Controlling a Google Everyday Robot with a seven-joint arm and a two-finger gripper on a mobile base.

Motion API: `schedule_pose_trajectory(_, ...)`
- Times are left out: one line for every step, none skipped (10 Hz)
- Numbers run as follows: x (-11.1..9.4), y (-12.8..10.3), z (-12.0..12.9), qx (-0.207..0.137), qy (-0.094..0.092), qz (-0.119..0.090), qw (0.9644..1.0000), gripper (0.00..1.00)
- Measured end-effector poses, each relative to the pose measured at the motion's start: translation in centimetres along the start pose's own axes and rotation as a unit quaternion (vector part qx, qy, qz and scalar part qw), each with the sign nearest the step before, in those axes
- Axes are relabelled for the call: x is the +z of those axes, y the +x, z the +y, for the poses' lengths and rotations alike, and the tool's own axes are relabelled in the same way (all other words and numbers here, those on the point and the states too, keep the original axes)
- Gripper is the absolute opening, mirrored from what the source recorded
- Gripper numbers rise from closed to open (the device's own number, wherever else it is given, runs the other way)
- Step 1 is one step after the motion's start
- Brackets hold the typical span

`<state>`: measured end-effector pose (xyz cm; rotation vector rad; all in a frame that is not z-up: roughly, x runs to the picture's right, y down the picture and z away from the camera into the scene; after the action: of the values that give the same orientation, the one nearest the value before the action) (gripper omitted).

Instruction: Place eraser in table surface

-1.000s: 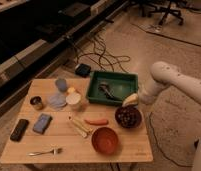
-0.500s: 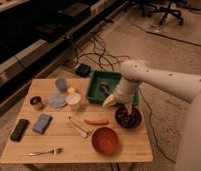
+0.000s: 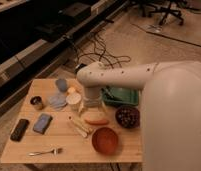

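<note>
The eraser (image 3: 20,129), a flat black block, lies near the left edge of the light wooden table surface (image 3: 69,145). My white arm reaches in from the right across the table and bends down at the wrist. The gripper (image 3: 90,111) hangs open over the middle of the table, just above an orange carrot-like piece (image 3: 97,120) and beside a white cup (image 3: 73,100). Nothing is held in it. The eraser is well to the gripper's left and nearer the front.
A blue-grey pad (image 3: 42,123) lies beside the eraser, with a metal cup (image 3: 37,102) behind it. A green tray (image 3: 123,96), dark bowl (image 3: 127,116), red bowl (image 3: 105,140), fork (image 3: 44,151), wooden sticks (image 3: 78,126) and a blue cup (image 3: 61,84) crowd the table.
The arm has swung from the table's right side leftward over the tray to the middle of the table. The eraser has stayed at the left edge.
</note>
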<state>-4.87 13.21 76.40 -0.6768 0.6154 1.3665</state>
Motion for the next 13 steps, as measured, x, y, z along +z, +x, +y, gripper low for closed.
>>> schedule_pose_trajectory(-0.02,-0.32,1.06,-0.018,0.004,-0.004,0.9998,0.80)
schedule_pose_trajectory(-0.03,-0.36,1.06,-0.021,0.004,-0.005,0.9998,0.80)
schedule_pose_trajectory(0.01,-0.39,0.79,-0.019,0.004,-0.005,0.9998,0.80)
schedule_pose_trajectory(0.08,-0.38,0.70,-0.019,0.004,-0.004,0.9998,0.80)
schedule_pose_trajectory(0.01,-0.40,0.86,-0.020,0.003,-0.004,0.9998,0.80)
schedule_pose_trajectory(0.04,-0.39,0.94,-0.020,0.004,-0.004,0.9998,0.80)
schedule_pose_trajectory(0.02,-0.40,0.90,-0.020,0.004,-0.004,0.9998,0.80)
schedule_pose_trajectory(0.01,-0.40,0.82,-0.019,0.003,-0.004,0.9998,0.80)
schedule_pose_trajectory(0.04,-0.40,0.76,-0.019,0.003,-0.004,0.9998,0.80)
schedule_pose_trajectory(0.02,-0.40,0.75,-0.018,0.003,-0.004,0.9998,0.80)
schedule_pose_trajectory(0.02,-0.40,0.76,-0.019,0.003,-0.004,0.9998,0.80)
schedule_pose_trajectory(0.03,-0.40,0.79,-0.019,0.003,-0.004,0.9998,0.80)
schedule_pose_trajectory(0.01,-0.41,0.82,-0.019,0.003,-0.004,0.9998,0.80)
